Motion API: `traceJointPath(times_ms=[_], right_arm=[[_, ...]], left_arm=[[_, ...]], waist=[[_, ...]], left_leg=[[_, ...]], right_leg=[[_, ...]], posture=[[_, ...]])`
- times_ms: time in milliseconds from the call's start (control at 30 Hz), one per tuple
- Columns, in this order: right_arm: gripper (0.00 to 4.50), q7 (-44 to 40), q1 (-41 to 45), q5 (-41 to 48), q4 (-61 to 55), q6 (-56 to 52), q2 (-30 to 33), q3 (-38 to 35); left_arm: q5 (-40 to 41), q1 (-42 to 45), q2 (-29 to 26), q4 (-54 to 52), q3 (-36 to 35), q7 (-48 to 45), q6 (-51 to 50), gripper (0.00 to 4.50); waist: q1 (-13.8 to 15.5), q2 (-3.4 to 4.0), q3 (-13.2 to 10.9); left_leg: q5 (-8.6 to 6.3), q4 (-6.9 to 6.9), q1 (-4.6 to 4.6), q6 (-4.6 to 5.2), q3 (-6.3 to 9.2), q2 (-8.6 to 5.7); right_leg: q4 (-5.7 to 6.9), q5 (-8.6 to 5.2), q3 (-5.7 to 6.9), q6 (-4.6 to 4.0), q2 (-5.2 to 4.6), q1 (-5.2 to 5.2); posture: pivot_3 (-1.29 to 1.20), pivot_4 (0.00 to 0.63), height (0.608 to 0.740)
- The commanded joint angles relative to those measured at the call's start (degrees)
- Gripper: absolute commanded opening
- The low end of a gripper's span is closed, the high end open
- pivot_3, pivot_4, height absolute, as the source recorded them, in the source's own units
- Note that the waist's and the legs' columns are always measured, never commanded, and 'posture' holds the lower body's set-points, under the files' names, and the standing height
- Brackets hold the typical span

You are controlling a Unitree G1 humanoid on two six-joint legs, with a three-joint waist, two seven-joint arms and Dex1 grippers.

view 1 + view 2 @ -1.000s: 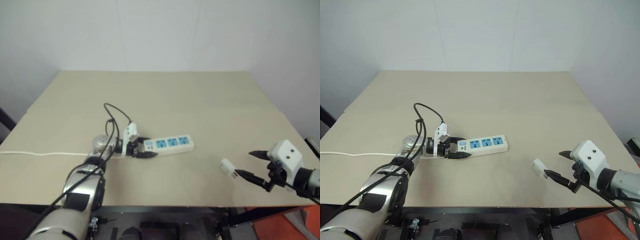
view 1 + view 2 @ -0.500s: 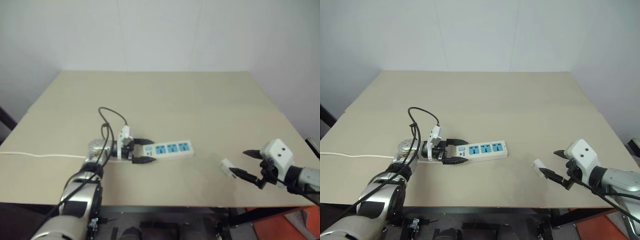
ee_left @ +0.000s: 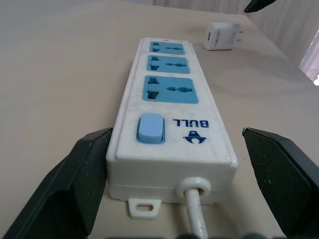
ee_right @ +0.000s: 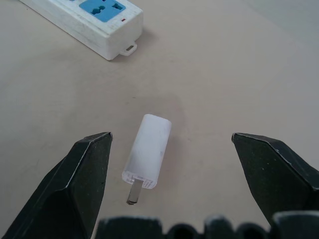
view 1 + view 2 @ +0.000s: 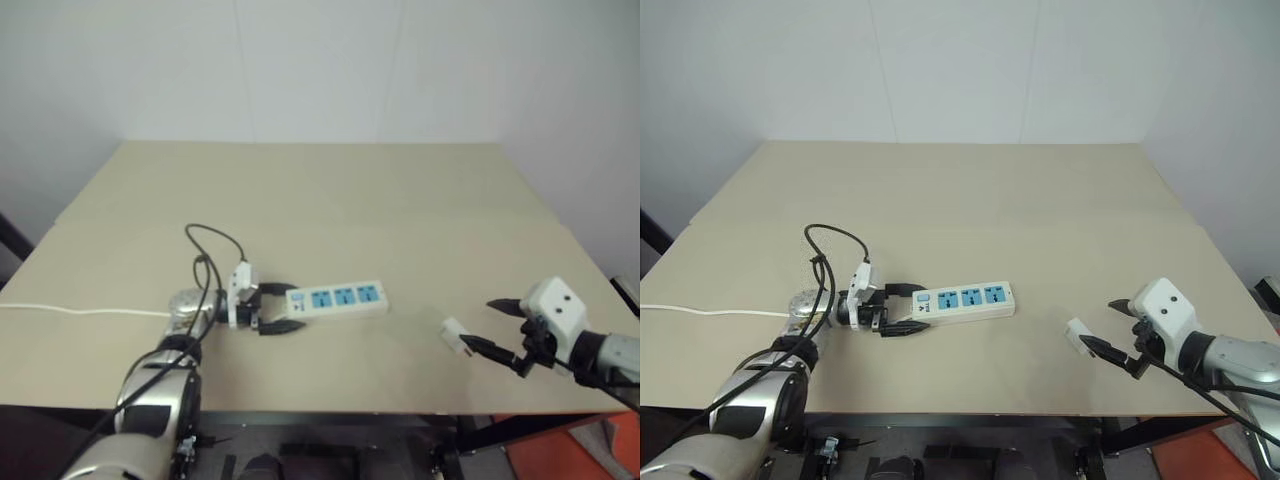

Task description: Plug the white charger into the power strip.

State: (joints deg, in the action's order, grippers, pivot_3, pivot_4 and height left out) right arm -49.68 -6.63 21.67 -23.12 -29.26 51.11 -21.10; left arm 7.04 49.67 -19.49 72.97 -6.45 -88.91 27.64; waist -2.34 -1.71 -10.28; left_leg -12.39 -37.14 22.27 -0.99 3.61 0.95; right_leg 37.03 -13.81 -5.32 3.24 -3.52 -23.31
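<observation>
Charger (image 4: 147,151) between open right claw (image 4: 172,144)

The left gripper (image 5: 902,308) jaws have let go of the power strip (image 5: 962,300) and stand spread.

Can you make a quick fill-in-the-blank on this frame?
1. The power strip has ___ blue socket faces.
2. The white charger lies on the table, between the open fingers of the ___ gripper.
3. The left gripper straddles the strip's ___ end.

Missing: three; right; switch
</observation>
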Motion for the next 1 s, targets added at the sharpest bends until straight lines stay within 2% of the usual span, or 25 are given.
traceJointPath(times_ms=[33, 300, 400, 467, 567, 667, 733, 800, 867, 933, 1000], right_arm=[[4.5, 0.59, -0.76, 0.62, -2.15, -0.35, 0.33, -2.94], [4.5, 1.86, -2.14, 0.41, -4.56, -1.89, 0.37, -3.53], [4.5, 2.11, -2.8, 0.7, -5.18, -2.37, 0.32, -4.37], [4.5, 2.26, -2.92, 0.8, -5.4, -2.97, 0.44, -4.59], [4.5, 2.31, -1.85, 1.74, -5.95, -5.74, 1.37, -4.52], [4.5, 2.38, 3.43, 5.58, -6.39, -15.31, 5.15, -2.61], [4.5, 3.21, 5.92, 2.32, -7.7, -16.51, 9.14, 1.04], [4.5, 2.92, 13.05, 2.46, -7.59, -24.26, 15.43, 7.23], [4.5, 0.6, 25.95, 4.6, -5.42, -34.08, 19.11, 16.11], [4.5, -2.23, 37.89, 4.23, -3.27, -40.38, 20.06, 25.92], [4.5, -5.08, 49.62, 4.84, 0.16, -48.28, 18.21, 35.64]], left_arm=[[-0.2, 1.8, 0.86, 0.73, -0.62, 1.08, 1.77, 4.48], [-2.39, 2.22, 1.67, 2.08, 0.15, 3.11, 1.97, 4.48], [-3.71, 2.11, 1.46, 2.36, 0.68, 4.23, 2.23, 3.88], [-4.11, 2.19, 1.57, 2.42, 0.87, 4.73, 1.79, 3.31], [-4.6, 2.55, 1.66, 2.27, 1.62, 3.74, 0.48, 3.27], [-4.47, 2.65, 1.76, 1.78, 1.88, 2.3, 0.75, 3.27], [-4.33, 2.72, 1.86, 1.49, 1.91, 1.42, 0.77, 3.27], [-3.94, 2.87, 2.15, 1.2, 1.73, 0.89, 0.81, 3.27], [-3.71, 3.04, 2.43, 0.9, 1.7, 0.21, 0.78, 3.27], [-3.7, 3.12, 2.78, 0.72, 1.76, -0.09, 1.05, 3.27], [-3.8, 3.1, 3.14, 0.63, 1.84, 0.01, 1.36, 3.27]], waist=[[0.02, 0.0, 0.0], [0.02, 0.0, 0.0], [0.07, 0.0, 0.01], [0.07, 0.0, 0.02], [0.06, -0.01, 0.03], [0.03, 0.0, 0.04], [0.01, 0.02, 0.05], [0.0, 0.05, 0.05], [-0.1, 0.07, 0.05], [-0.11, 0.08, 0.05], [-0.01, 0.08, 0.05]], left_leg=[[0.0, 0.0, 0.0, 0.0, 0.0, 0.0], [0.0, 0.0, -0.02, 0.0, 0.0, 0.0], [0.0, 0.0, -0.02, 0.0, 0.0, 0.0], [0.0, 0.0, -0.04, 0.0, 0.0, 0.0], [0.0, 0.0, -0.13, 0.0, 0.0, 0.0], [0.0, 0.0, -0.13, 0.0, 0.0, -0.01], [0.0, 0.0, -0.13, 0.0, 0.0, 0.0], [0.0, 0.07, -0.13, 0.0, 0.04, 0.02], [0.0, 0.05, -0.08, 0.0, 0.02, 0.01], [0.0, 0.06, -0.01, 0.0, 0.03, 0.02], [0.0, 0.08, 0.08, 0.0, 0.12, 0.03]], right_leg=[[0.0, 0.0, 0.0, 0.0, 0.0, 0.01], [0.0, -0.04, 0.0, 0.06, 0.0, 0.03], [-0.01, -0.07, 0.0, 0.11, 0.0, 0.04], [-0.01, -0.07, 0.0, 0.11, 0.0, 0.06], [-0.01, -0.12, 0.0, 0.21, 0.0, 0.15], [-0.01, -0.19, -0.02, 0.33, -0.01, 0.15], [0.0, -0.18, -0.01, 0.31, -0.01, 0.15], [-0.03, -0.2, 0.05, 0.29, 0.01, 0.13], [-0.03, -0.19, 0.03, 0.28, -0.02, 0.06], [-0.05, -0.1, 0.04, 0.12, -0.02, -0.01], [-0.09, -0.07, 0.14, 0.05, -0.01, -0.07]], posture=[[0.0, 0.15, 0.74], [0.0, 0.15, 0.74], [0.0, 0.15, 0.74], [0.0, 0.15, 0.74], [0.0, 0.15, 0.74], [0.0, 0.15, 0.74], [0.0, 0.15, 0.74], [0.0, 0.15, 0.74], [0.0, 0.15, 0.74], [0.0, 0.15, 0.74], [0.0, 0.15, 0.74]])
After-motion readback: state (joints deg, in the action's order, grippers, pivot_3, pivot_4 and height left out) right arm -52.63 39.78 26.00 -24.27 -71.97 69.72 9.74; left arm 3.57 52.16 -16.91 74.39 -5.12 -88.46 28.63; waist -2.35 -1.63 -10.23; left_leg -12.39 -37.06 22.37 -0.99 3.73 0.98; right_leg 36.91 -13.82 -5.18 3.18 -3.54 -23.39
